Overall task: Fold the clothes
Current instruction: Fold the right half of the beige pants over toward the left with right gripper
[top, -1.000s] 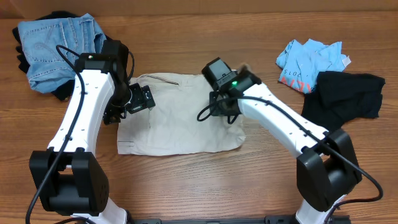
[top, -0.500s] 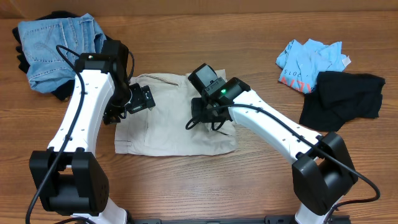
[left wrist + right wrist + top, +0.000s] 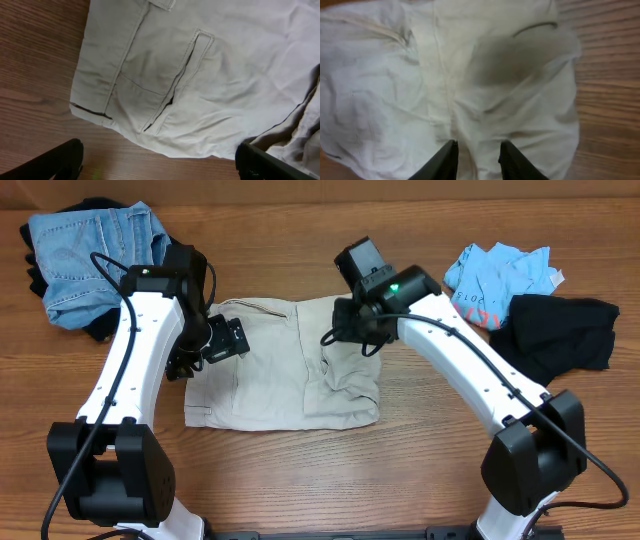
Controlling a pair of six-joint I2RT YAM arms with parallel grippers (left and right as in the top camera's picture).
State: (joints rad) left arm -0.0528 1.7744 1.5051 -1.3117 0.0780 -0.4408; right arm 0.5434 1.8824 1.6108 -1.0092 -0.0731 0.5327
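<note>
Large cream-beige cotton trousers (image 3: 270, 380) are being shown lying flat and partly folded at the middle of the brown wooden table (image 3: 420, 470), with the waistband (image 3: 102, 65) and a stitched slit pocket (image 3: 175, 85) facing up. The left gripper (image 3: 218, 342) is being held just over the trousers' left edge, its black fingers (image 3: 65, 160) being spread wide with nothing between them. The right gripper (image 3: 352, 340) is being held over the rumpled right part of the trousers. Its fingers (image 3: 446, 161) are being shown narrowly apart with cream cloth visible in the gap, and it cannot be told whether that cloth is being pinched. A crumpled blue denim garment (image 3: 85, 250) is being shown lying on black pieces (image 3: 100, 203) at the far left corner. A light-blue printed tee (image 3: 495, 275) and a black garment (image 3: 555, 330) are being shown touching each other at the far right, apart from the trousers
</note>
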